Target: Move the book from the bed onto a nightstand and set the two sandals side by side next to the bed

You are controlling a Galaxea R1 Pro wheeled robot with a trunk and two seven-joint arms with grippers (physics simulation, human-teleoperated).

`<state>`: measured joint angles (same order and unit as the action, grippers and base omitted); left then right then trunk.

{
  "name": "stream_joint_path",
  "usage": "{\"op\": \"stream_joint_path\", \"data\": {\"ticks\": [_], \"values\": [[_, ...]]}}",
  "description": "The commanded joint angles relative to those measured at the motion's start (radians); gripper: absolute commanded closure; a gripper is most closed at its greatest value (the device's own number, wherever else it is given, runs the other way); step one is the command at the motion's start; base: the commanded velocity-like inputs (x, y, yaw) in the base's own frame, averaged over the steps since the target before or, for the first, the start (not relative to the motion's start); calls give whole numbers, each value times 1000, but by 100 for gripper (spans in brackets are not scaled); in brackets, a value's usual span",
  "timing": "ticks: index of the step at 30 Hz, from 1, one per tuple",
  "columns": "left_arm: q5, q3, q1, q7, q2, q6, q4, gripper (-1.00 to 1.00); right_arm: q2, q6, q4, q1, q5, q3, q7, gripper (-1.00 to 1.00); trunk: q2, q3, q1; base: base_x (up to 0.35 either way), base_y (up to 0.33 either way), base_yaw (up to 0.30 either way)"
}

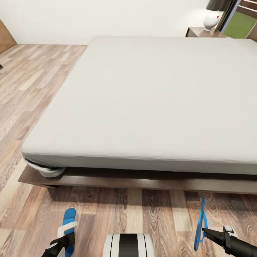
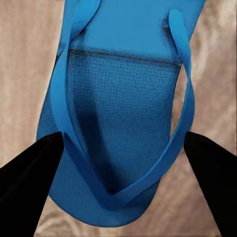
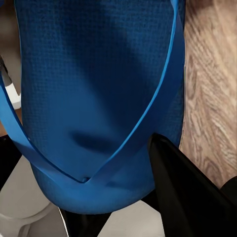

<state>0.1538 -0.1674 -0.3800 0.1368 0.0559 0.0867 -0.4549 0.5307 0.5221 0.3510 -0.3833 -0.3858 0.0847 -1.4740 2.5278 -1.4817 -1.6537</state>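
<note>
- Left gripper (image 2: pixel 118 148) closed on a blue sandal (image 2: pixel 118 113), holding it above wood-plank floor (image 1: pixel 142 210).
- Right gripper (image 1: pixel 206 233) clamps the second sandal (image 1: pixel 200 225) on edge.
- Bed (image 1: pixel 150 107) beyond both.

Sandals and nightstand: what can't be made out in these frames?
- Left sandal: toe end hidden under the left gripper, head view.
- Right sandal: stands on edge, so its sole can't be seen there.
- Nightstand: front hidden behind the bed; lamp cut off by the edge.
</note>
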Motion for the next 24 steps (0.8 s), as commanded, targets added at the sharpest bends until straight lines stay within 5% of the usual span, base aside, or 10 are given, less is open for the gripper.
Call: {"op": "stream_joint_path", "data": {"ticks": [1,24], "values": [[10,1,0,3,0,5,-2,100,0,12,0,0,-1,1,0,100,0,-1,0,262,0,0],[10,2,0,3,0,4,-2,100,0,12,0,1,-1,1,0,100,1,-12,-2,29,0,0]]}}
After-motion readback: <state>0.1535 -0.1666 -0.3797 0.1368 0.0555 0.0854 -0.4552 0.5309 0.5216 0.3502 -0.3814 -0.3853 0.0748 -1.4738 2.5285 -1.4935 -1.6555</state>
